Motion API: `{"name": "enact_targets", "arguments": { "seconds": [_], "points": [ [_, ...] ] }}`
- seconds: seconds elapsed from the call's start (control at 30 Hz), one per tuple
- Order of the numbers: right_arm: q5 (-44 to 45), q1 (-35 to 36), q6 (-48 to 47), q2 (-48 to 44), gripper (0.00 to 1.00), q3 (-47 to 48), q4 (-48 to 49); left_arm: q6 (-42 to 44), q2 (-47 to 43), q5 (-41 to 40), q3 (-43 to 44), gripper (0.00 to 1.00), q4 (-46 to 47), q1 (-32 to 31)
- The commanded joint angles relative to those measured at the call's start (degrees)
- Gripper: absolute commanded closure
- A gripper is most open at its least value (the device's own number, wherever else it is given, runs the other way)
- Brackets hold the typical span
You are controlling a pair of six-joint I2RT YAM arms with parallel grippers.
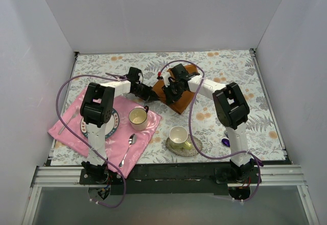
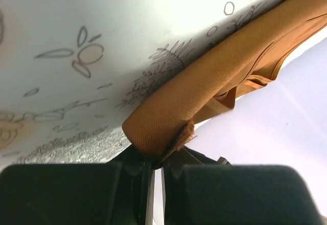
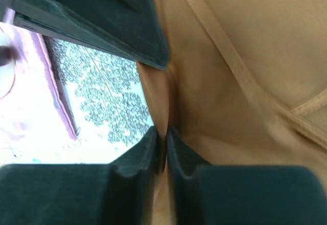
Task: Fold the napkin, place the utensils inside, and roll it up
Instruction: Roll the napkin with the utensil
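Observation:
The rust-orange napkin (image 1: 184,102) lies bunched on the floral table between both arms. In the left wrist view a folded edge of the napkin (image 2: 204,97) runs into my left gripper (image 2: 157,161), whose jaws are shut on it, lifted slightly off the table. My left gripper (image 1: 152,96) holds the napkin's left corner. My right gripper (image 1: 171,94) sits over the napkin's middle. Its jaws (image 3: 165,133) pinch a ridge of the napkin (image 3: 245,46), with barely a gap between them. One small purple utensil (image 1: 225,142) lies by the right arm's base; a silver spoon lies on the pink cloth.
A pink cloth (image 1: 71,128) at the left carries a plate (image 1: 113,125), a cup (image 1: 138,117) and a silver spoon (image 1: 127,150). Another cup on a saucer (image 1: 179,138) stands near the front middle. White walls close in three sides.

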Motion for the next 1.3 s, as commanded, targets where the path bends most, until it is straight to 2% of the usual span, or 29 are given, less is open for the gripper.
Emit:
{"name": "enact_targets", "arguments": {
  "seconds": [0.0, 0.07, 0.33, 0.6, 0.9, 1.0, 1.07, 1.1, 1.27],
  "points": [
    [5.0, 1.4, -2.4, -4.4, 0.74, 1.0, -3.5, 0.6, 0.1, 0.7, 4.0, 1.0, -6.9, 0.3],
    [6.9, 2.6, -2.5, -5.6, 0.63, 1.0, -3.9, 0.8, 0.5, 1.1, 5.5, 1.0, -9.3, 0.4],
    [17.1, 6.8, -6.0, -10.6, 0.39, -4.8, -0.5, -0.5, 1.0, 3.5, 4.8, 1.0, -9.5, 0.3],
    [28.4, 11.8, -10.0, -10.3, 0.36, -9.2, 6.2, -1.6, 1.1, 4.2, 3.7, 1.0, -8.7, 0.4],
    [40.0, 14.8, -14.2, -9.8, 0.42, -15.4, 16.2, -2.2, 1.0, 5.2, 3.3, 1.0, -8.1, 0.6],
    [41.7, 15.0, -14.7, -8.5, 0.47, -15.7, 17.9, -2.3, 1.1, 5.6, 2.8, 1.0, -7.9, 0.6],
    [41.9, 15.1, -14.7, -8.0, 0.54, -15.7, 18.7, -2.4, 1.1, 6.0, 2.6, 1.0, -7.7, 0.7],
    [41.9, 15.1, -14.8, -7.7, 0.63, -15.5, 18.7, -2.3, 1.0, 6.2, 2.2, 1.0, -7.6, 0.8],
    [36.6, 14.9, -14.7, -5.9, 0.9, -12.5, 15.3, -0.1, 1.2, 6.5, 2.1, 1.0, -7.5, 1.4]
  ]
}}
